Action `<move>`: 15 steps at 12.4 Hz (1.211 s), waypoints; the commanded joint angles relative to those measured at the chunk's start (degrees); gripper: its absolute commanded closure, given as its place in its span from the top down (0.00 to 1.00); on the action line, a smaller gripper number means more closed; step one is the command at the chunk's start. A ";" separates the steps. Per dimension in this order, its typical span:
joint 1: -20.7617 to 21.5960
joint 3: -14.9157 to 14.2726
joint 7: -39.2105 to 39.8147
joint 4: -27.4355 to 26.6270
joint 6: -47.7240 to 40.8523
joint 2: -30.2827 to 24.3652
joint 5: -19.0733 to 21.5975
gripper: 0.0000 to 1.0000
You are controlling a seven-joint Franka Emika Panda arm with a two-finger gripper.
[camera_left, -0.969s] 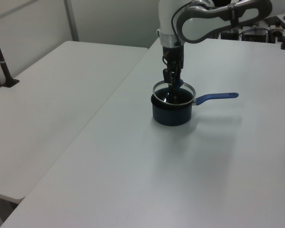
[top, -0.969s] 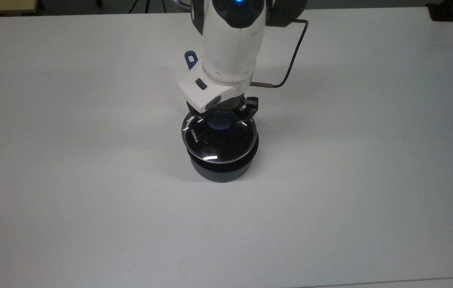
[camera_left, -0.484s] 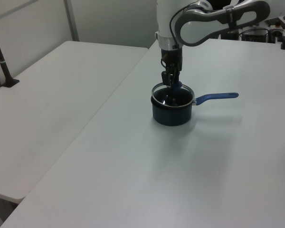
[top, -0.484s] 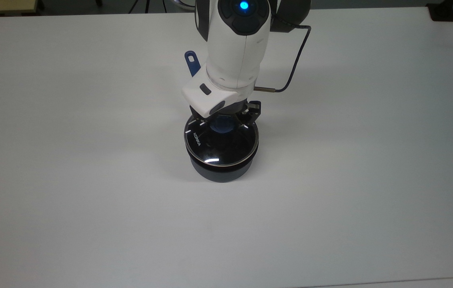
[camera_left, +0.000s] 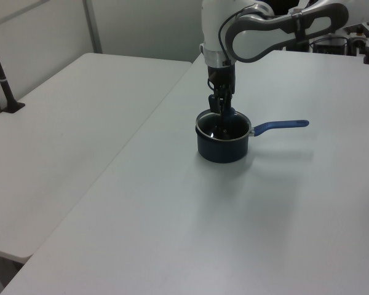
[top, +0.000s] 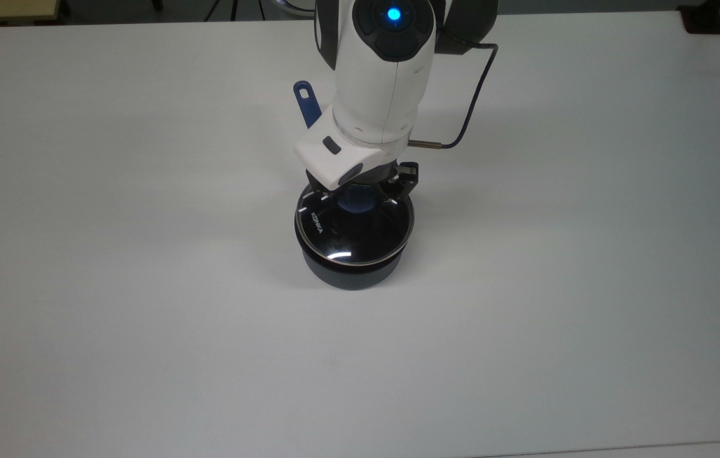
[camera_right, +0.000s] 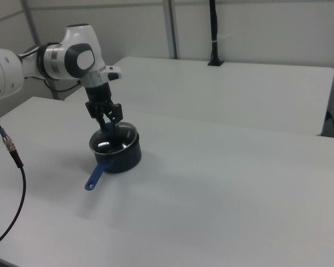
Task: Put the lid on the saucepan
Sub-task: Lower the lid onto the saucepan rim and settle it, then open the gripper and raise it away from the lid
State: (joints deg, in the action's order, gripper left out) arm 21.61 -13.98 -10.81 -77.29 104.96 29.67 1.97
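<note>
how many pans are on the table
1. The saucepan stands near the middle of the white table, under the gripper, with the lid on top. Its blue handle points toward the top view's upper edge.

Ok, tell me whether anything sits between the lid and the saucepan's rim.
Nothing visible does. The lid lies on the saucepan, with the gripper at its blue knob.
</note>
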 commanded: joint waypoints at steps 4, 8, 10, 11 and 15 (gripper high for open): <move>0.19 -0.53 -0.79 0.56 0.33 -1.36 1.98 1.00; -2.34 -0.35 2.26 -10.75 -0.55 -16.10 0.93 1.00; -7.86 1.57 4.57 -14.90 -3.51 -22.88 0.67 1.00; -11.72 4.46 4.57 -16.39 -6.06 -25.17 -0.99 1.00; -17.21 7.03 5.54 -18.96 -7.92 -28.35 -3.81 1.00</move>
State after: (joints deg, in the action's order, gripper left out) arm 5.97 -8.13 -6.06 -93.78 98.20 3.70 -0.77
